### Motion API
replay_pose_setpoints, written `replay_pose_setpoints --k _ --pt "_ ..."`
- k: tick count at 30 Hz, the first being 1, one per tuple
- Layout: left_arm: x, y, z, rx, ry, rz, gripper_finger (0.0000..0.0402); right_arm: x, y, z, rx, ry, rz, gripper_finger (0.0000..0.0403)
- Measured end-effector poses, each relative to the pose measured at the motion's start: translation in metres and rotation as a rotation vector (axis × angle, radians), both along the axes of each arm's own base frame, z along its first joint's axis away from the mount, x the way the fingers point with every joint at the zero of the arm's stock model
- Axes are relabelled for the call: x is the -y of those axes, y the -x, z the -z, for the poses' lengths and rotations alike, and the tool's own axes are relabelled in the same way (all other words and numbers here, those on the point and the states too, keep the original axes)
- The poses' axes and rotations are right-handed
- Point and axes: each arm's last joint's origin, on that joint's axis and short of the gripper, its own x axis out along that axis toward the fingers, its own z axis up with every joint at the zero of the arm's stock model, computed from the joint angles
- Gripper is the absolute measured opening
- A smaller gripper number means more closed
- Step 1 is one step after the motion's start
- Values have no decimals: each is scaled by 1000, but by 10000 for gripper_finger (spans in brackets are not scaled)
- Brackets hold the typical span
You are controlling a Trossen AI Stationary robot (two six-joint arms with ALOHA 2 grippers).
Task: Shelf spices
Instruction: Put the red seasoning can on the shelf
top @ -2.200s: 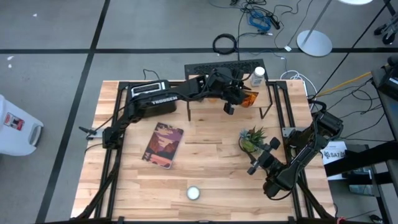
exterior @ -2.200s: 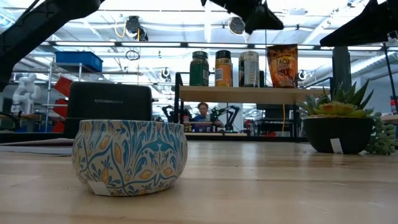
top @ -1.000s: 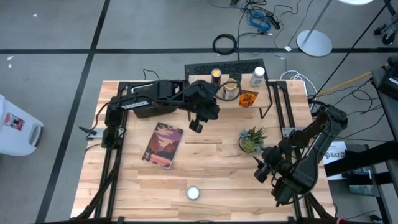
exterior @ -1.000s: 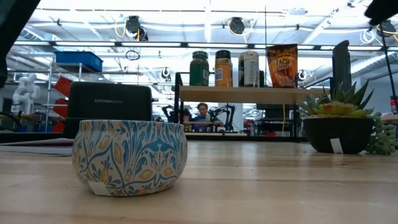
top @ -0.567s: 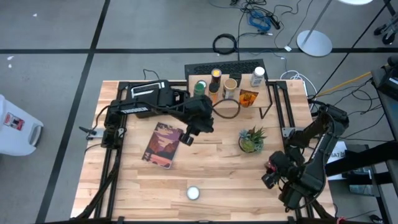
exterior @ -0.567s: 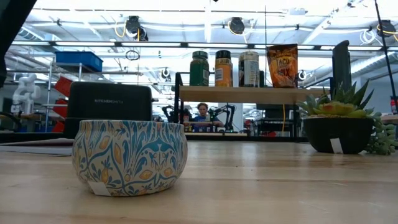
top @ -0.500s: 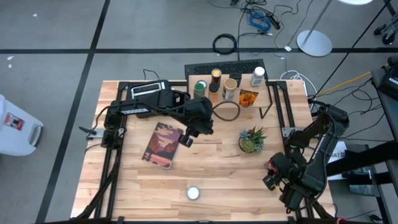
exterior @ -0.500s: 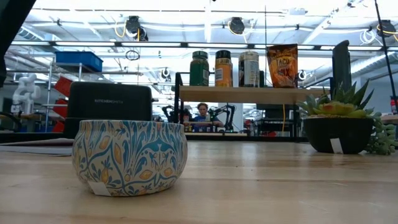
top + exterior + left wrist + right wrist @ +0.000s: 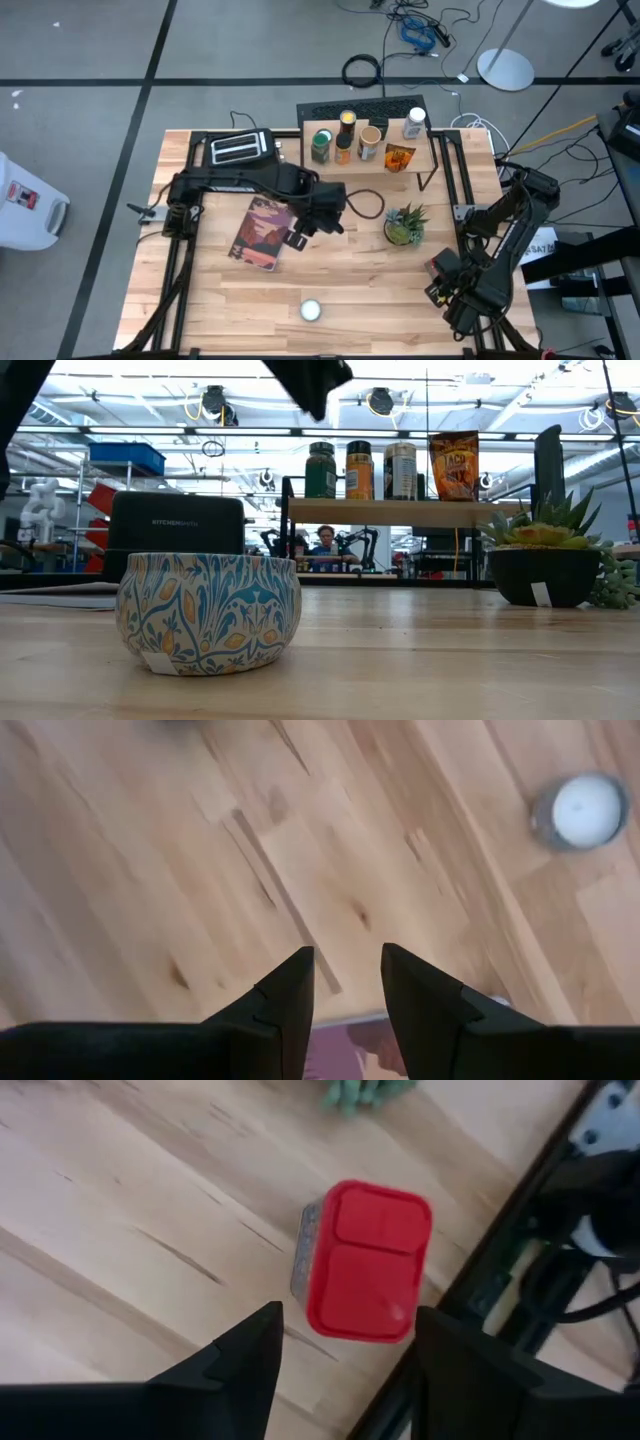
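Observation:
Several spice jars stand in a row on the wooden shelf at the table's far edge: green-topped, yellow-topped, tan-topped and white-topped, with an orange packet. The low view shows them on the shelf. A red-topped tin stands on the table near the right edge, and my right gripper is open above it, apart from it. My left gripper, open by a narrow gap, hovers over the book's right edge. A white-topped patterned tin sits near the near edge.
A black toaster stands at the far left. The reddish book lies in the middle left. A potted plant stands to the right of centre. The right arm's base frame runs close beside the red tin.
My left gripper has drawn back from the shelf toward the table's near edge and somewhat left, ending over the book's right edge. My right gripper has moved toward the near right corner and now stands over the red-topped tin. The jars on the shelf have stayed put.

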Motion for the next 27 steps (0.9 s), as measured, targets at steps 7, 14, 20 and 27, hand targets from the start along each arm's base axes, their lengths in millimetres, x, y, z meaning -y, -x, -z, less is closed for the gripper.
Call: replay_pose_setpoints --k 7,14,20,27 --pt "4 -3 31 -54 -4 16 128 4 3 18 -2 15 36 260" --pt "9 -7 35 -23 33 45 128 9 5 37 2 17 51 276" --pt "9 -8 35 -14 14 39 128 13 7 53 28 16 62 274" --pt "7 -7 35 -23 -9 8 128 14 6 51 82 52 43 229"
